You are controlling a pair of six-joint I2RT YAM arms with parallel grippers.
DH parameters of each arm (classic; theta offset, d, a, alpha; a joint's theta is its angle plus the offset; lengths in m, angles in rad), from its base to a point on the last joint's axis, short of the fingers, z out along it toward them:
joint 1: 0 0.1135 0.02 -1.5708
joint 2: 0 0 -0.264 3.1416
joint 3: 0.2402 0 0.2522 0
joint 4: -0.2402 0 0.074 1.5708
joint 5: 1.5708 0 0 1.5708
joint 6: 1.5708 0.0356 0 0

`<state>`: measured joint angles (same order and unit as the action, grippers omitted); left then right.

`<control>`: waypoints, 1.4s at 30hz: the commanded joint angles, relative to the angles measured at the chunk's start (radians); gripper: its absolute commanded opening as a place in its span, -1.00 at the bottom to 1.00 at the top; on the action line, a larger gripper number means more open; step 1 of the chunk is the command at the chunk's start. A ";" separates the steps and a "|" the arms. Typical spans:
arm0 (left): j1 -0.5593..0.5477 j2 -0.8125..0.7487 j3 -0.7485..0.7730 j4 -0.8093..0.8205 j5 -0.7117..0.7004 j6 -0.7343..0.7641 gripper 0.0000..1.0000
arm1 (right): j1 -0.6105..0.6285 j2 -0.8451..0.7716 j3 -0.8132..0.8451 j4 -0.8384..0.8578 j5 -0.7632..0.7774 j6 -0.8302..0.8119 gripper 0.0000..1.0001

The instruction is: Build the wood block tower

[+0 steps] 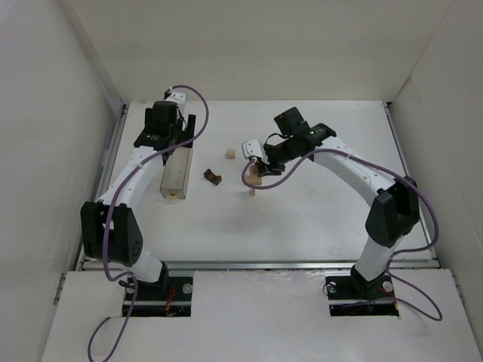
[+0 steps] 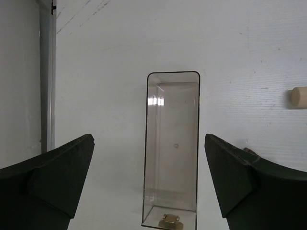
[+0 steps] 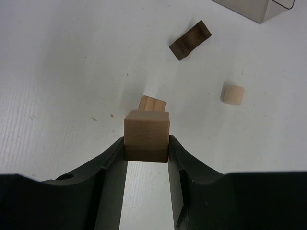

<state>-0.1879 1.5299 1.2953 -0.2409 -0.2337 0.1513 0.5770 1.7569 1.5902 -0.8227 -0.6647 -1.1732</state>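
The right claw (image 3: 146, 151) is pinching a tan cube (image 3: 146, 133). A second tan block (image 3: 153, 103) is showing just past it. Farther out, a dark arch (image 3: 190, 40) and a pale peg (image 3: 232, 94) are lying apart. The left claw (image 2: 148, 143) is gaping wide, facing a clear box (image 2: 172, 120).

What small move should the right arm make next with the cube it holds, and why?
Probably ease the right tool slightly forward and down, to set its pale cube on the small pale block. The tool is shut on the cube, and that block lies just beyond it on the table; only alignment seems missing.
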 commanded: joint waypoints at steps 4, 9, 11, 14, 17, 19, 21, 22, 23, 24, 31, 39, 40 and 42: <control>0.004 -0.051 -0.016 0.038 0.017 -0.013 1.00 | 0.009 -0.005 0.066 0.020 -0.049 0.098 -1.00; 0.004 -0.051 -0.016 0.038 0.017 -0.013 1.00 | 0.018 0.016 0.077 0.011 -0.003 0.179 -1.00; 0.004 -0.051 -0.016 0.048 0.004 -0.027 1.00 | 0.029 0.016 0.064 0.011 0.016 0.190 -1.00; 0.004 -0.042 -0.016 0.057 -0.041 -0.113 1.00 | 0.041 0.016 0.054 0.022 0.056 0.211 -1.00; 0.004 -0.042 0.016 0.008 -0.062 -0.194 1.00 | 0.041 0.027 0.054 0.031 0.079 0.233 -1.00; 0.004 -0.042 0.042 -0.014 -0.062 -0.217 1.00 | 0.041 0.027 0.054 0.040 0.079 0.233 -1.00; 0.004 -0.042 0.042 -0.014 -0.052 -0.217 1.00 | 0.041 0.038 0.054 0.040 0.079 0.233 -1.00; 0.004 -0.042 0.042 -0.014 -0.052 -0.217 1.00 | 0.041 0.038 0.054 0.040 0.079 0.242 -1.00; 0.004 -0.042 0.042 -0.014 -0.052 -0.217 1.00 | 0.041 0.050 0.054 0.040 0.079 0.242 -1.00; 0.004 -0.042 0.042 -0.014 -0.062 -0.228 1.00 | 0.041 0.059 0.054 0.049 0.079 0.251 -1.00; 0.004 -0.042 0.013 -0.003 -0.104 -0.219 1.00 | 0.050 0.078 0.054 0.060 0.088 0.288 -1.00; 0.004 -0.042 0.004 0.006 -0.113 -0.219 1.00 | 0.069 0.087 0.036 0.069 0.109 0.299 -1.00; 0.004 -0.042 0.004 0.006 -0.113 -0.219 1.00 | 0.069 0.087 0.036 0.069 0.109 0.309 -1.00; 0.004 -0.042 0.004 0.006 -0.113 -0.219 1.00 | 0.069 0.087 0.027 0.079 0.109 0.320 -1.00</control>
<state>-0.1879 1.5276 1.2922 -0.2527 -0.3260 -0.0509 0.6292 1.8412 1.6215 -0.7921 -0.5510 -0.8780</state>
